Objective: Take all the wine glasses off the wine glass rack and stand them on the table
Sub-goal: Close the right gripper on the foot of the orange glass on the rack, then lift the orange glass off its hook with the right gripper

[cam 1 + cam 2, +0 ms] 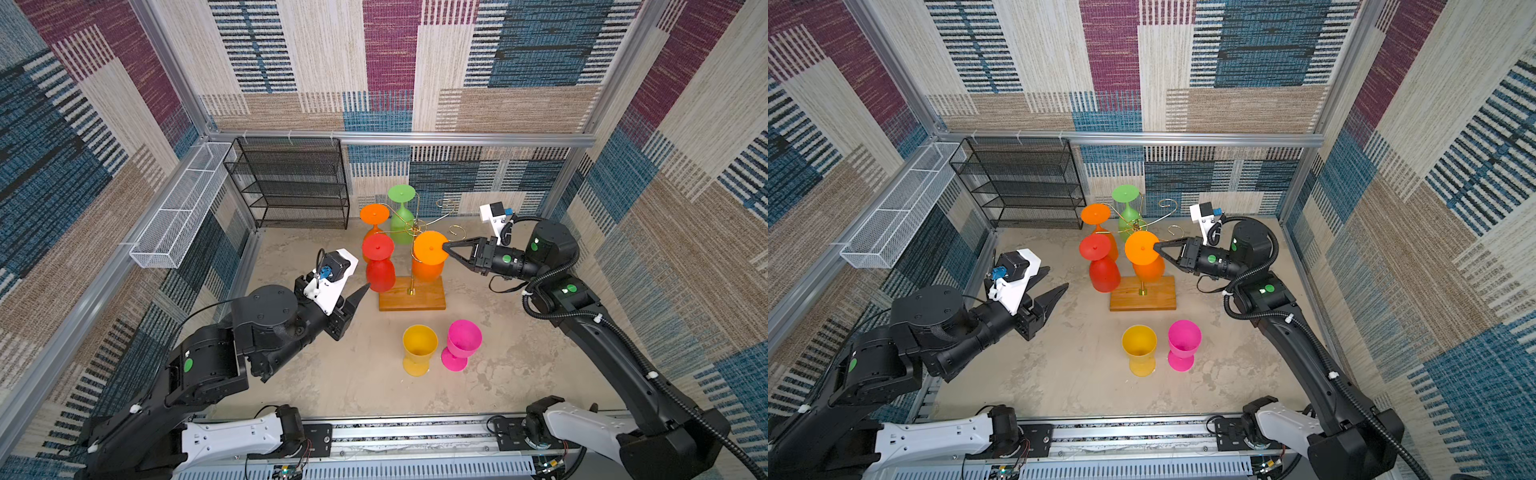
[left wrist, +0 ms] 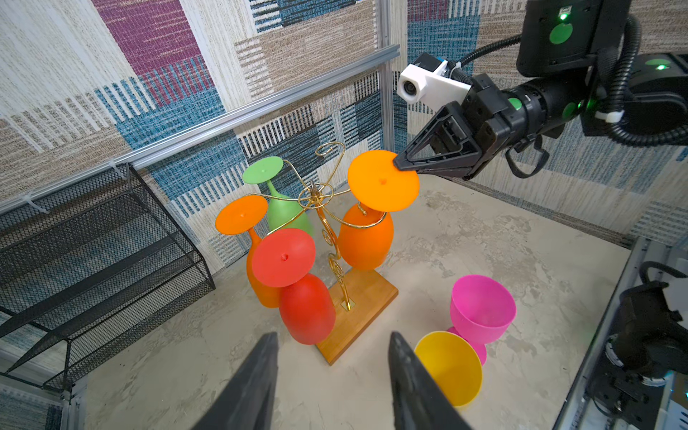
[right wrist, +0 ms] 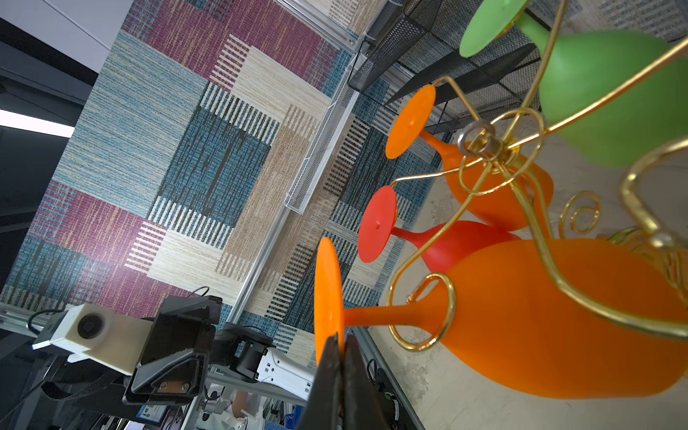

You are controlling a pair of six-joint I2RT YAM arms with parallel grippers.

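Shows the gold wine glass rack (image 1: 428, 297) mid-table, four hooks loaded; yellow glass (image 1: 419, 345) and pink glass (image 1: 463, 338) already standing off it. Shows right pincer (image 1: 445, 248) clamped on the foot of the orange wine glass (image 1: 431, 248), not yet unhooked; left pincer (image 1: 1056, 278) parted, empty.

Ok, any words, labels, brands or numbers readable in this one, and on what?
No text reads clearly anywhere.
Blue label in the right wrist view: print too blurred to read.
Green round stickers on the arms: blank.
Wine glass rack and orange wine glass: no markings.
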